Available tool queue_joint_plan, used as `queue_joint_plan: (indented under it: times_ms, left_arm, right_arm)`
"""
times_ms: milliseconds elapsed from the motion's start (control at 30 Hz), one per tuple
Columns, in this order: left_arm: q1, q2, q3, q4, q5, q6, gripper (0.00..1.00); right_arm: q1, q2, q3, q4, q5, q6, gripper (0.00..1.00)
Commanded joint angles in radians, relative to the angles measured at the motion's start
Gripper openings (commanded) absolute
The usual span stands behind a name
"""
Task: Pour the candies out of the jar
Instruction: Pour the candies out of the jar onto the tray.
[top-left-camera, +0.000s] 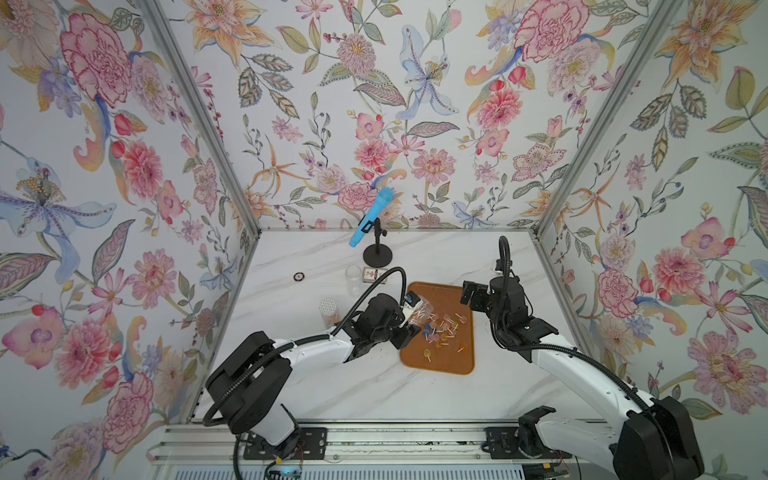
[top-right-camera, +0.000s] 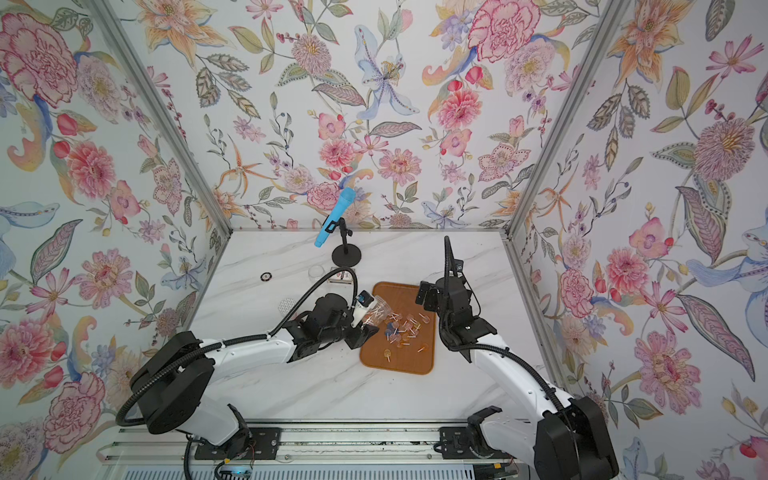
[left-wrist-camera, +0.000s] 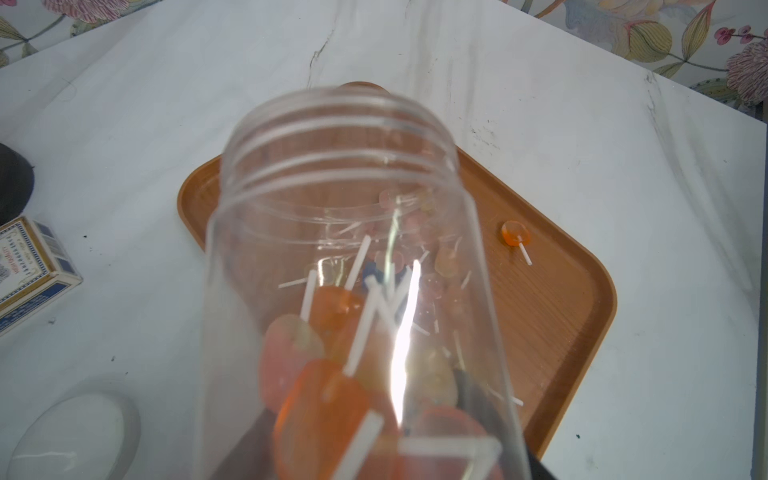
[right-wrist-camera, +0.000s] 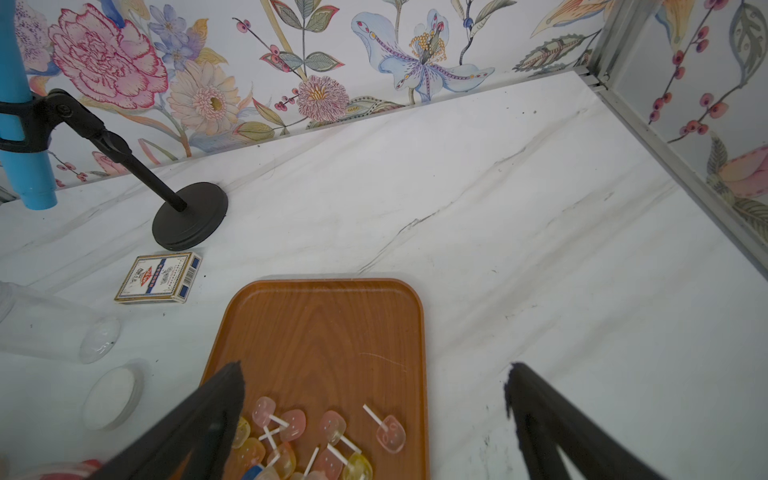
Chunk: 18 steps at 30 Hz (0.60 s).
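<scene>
Clear threaded plastic jar (left-wrist-camera: 345, 208), clasped by the left hand (top-left-camera: 409, 320), is tipped at ten o'clock of the orange-brown tray (top-left-camera: 436, 365). Tiny translucent lollipop candies (left-wrist-camera: 328, 374) are lodged inside, and others lie spilled on the tray. A steeper tilt is judged needed. At one o'clock, the right hand (right-wrist-camera: 374, 370) is spread empty.

Floral-papered walls (top-left-camera: 374, 104) with metal corner posts (top-left-camera: 200, 112) enclose a white, seemingly marble tabletop (top-left-camera: 374, 395).

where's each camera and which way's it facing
Top views: above the robot's base, looking down at the table; left arm, right arm show.
Left wrist: behind its jaws, barely seen, looking along the held jar onto the tray.
Right wrist: behind its open jaws, looking across the tray toward the microphone stand.
Wrist views share tray, candies, card box.
</scene>
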Motion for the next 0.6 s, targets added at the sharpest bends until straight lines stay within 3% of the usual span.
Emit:
queue_joint_plan:
  times_ms: [0,567]
  left_arm:
    - [-0.014,0.057,0.104,-0.190,0.044,0.089,0.00]
    - [-0.019,0.329,0.586,-0.773,-0.017,0.241,0.00]
  right_arm:
    - [-0.016,-0.020,-0.010,0.014,-0.001,0.025,1.00]
    - [-0.127,-0.042,-0.061,0.035,-0.070,0.126,1.00]
